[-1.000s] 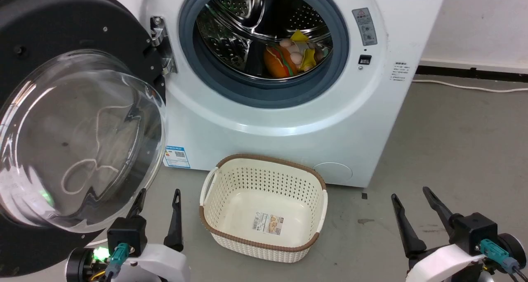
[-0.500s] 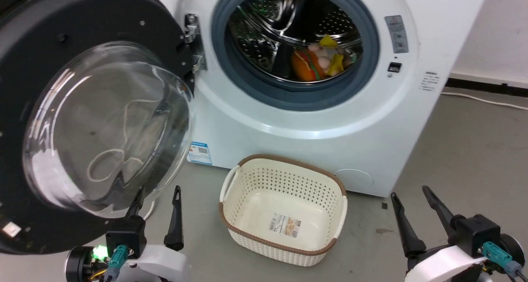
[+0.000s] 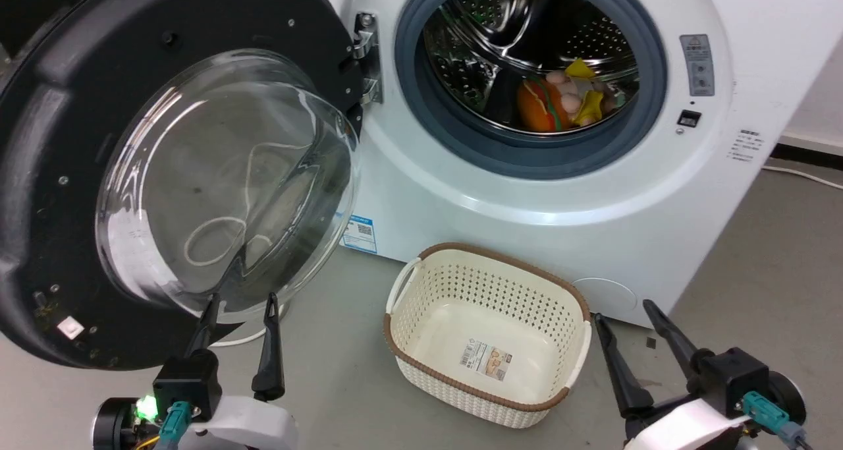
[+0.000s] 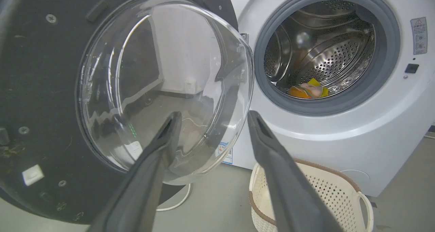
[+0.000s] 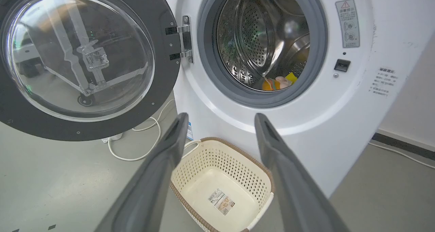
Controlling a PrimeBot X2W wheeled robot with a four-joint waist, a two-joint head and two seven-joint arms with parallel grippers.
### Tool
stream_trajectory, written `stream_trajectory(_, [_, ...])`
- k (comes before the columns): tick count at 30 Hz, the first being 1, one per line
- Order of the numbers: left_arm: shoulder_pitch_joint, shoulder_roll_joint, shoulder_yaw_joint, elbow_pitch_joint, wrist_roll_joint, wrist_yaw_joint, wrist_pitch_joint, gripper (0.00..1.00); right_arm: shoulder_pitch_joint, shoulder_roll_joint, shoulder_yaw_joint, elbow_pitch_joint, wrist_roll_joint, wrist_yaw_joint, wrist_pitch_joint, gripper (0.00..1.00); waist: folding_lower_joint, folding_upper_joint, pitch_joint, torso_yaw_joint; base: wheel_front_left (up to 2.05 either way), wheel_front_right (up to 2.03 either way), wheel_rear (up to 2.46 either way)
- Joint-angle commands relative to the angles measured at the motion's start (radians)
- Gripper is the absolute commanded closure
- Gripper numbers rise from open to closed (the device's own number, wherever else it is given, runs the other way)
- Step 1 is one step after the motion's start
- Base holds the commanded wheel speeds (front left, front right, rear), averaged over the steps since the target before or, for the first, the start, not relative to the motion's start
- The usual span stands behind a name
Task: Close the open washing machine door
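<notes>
The washing machine door stands wide open at the left, its black inner face and bulging clear glass bowl turned toward me, held by a metal hinge. The white washing machine shows its steel drum and grey gasket, with soft toys inside. My left gripper is open, its tips just below the glass bowl. Low at the right, my right gripper is open and holds nothing.
A cream plastic basket with a brown rim sits on the grey floor before the machine, between the two grippers. A white cable lies on the floor under the door. A blue-white sticker marks the machine's lower front.
The whole head view has shifted rightward, so the camera has moved left. The open door now sits more centred in view, and the left gripper's tips overlap the glass bowl's lower rim.
</notes>
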Motion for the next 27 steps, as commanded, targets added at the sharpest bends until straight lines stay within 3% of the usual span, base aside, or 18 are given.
stream_trajectory(1, [0.013,0.0,0.005,-0.01,-0.008,0.006,-0.013,0.0,-0.01,0.002,0.012,0.007,0.004,0.0,-0.012,0.0,0.0,0.0,0.003,0.012,0.0,0.0,0.0])
stream_trajectory(26, [0.039,0.0,0.022,-0.047,-0.02,0.014,-0.065,0.0,-0.003,0.003,0.056,0.033,0.038,0.0,-0.064,0.0,0.0,0.0,-0.004,0.111,0.0,0.0,0.0])
stream_trajectory(27, [0.039,0.0,0.022,-0.047,-0.022,0.011,-0.067,0.08,-0.002,0.003,0.057,0.034,0.039,0.0,-0.066,0.0,0.0,0.0,-0.003,0.116,0.0,0.0,0.0])
